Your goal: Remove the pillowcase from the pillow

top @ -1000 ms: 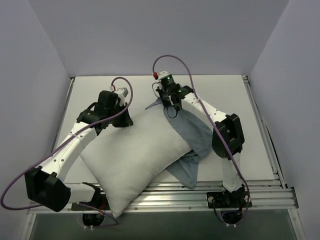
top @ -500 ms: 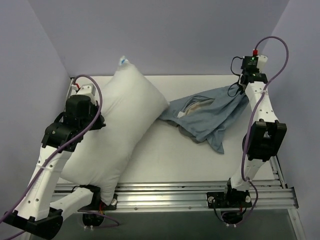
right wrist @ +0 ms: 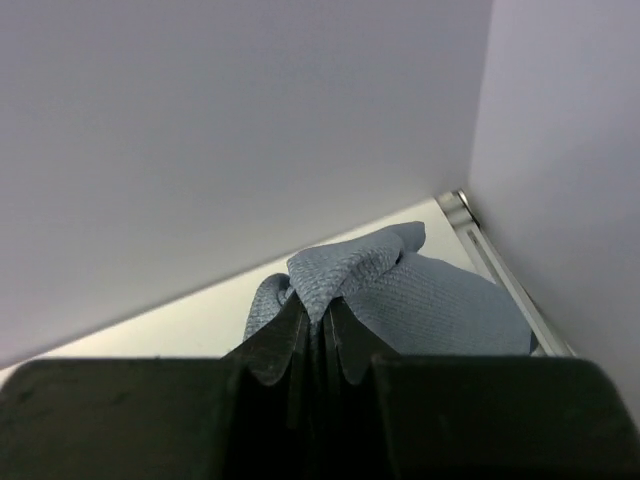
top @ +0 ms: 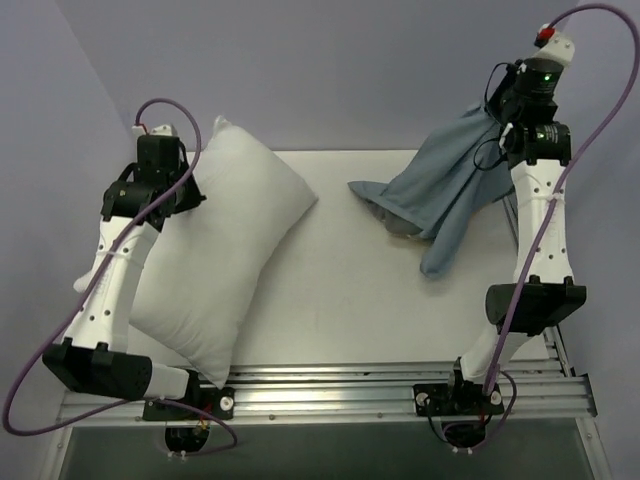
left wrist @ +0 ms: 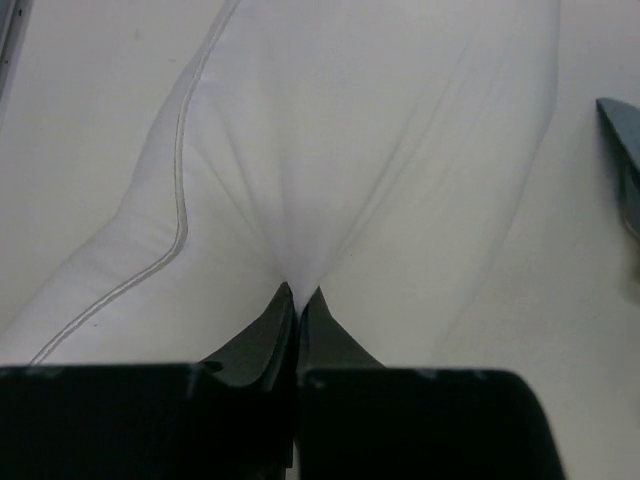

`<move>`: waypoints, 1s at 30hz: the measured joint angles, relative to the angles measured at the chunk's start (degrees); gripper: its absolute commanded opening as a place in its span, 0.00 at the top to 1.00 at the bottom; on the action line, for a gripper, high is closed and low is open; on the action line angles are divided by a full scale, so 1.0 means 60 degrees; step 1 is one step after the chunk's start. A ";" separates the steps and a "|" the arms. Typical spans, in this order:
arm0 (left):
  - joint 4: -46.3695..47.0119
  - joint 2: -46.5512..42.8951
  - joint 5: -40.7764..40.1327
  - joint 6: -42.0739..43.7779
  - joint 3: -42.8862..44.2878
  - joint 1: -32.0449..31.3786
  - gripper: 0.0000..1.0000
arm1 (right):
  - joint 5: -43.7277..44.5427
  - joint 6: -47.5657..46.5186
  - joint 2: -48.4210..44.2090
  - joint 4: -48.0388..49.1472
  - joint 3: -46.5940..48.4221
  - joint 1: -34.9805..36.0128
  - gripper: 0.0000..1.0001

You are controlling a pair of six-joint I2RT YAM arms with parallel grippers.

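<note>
The white pillow [top: 215, 255] lies bare along the left of the table, its far end raised. My left gripper [top: 178, 192] is shut on the pillow's fabric near that far end; in the left wrist view the cloth [left wrist: 330, 160] bunches into my gripper [left wrist: 298, 292]. The blue-grey pillowcase [top: 440, 195] hangs free of the pillow at the far right, its lower folds resting on the table. My right gripper [top: 503, 122] is raised high and shut on its top edge; the right wrist view shows the pillowcase [right wrist: 400, 285] pinched in my gripper [right wrist: 320, 305].
The white table [top: 360, 300] has metal rails along its front edge [top: 380, 385] and right side [top: 550, 330]. Lavender walls [top: 330, 70] close in the back and both sides. A corner of the pillowcase [left wrist: 622, 130] shows at the right of the left wrist view.
My right arm has lifted the pillowcase higher and further right, off the table's middle. My left arm has pulled the pillow's far end back and left.
</note>
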 measured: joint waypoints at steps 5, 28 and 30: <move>0.0765 0.0969 0.0703 -0.0659 0.1005 0.0568 0.98 | -0.1333 -0.0095 -0.0918 0.0634 0.0251 0.0313 1.00; 0.4812 -0.1158 0.1566 -0.1876 -0.5213 0.0914 0.34 | -0.2962 0.1701 -0.2175 0.4215 -1.1952 0.6808 0.73; 0.4543 -0.1519 0.1668 -0.1821 -0.5461 0.0911 0.10 | -0.2867 0.1792 -0.2157 0.4160 -1.2109 0.6903 0.50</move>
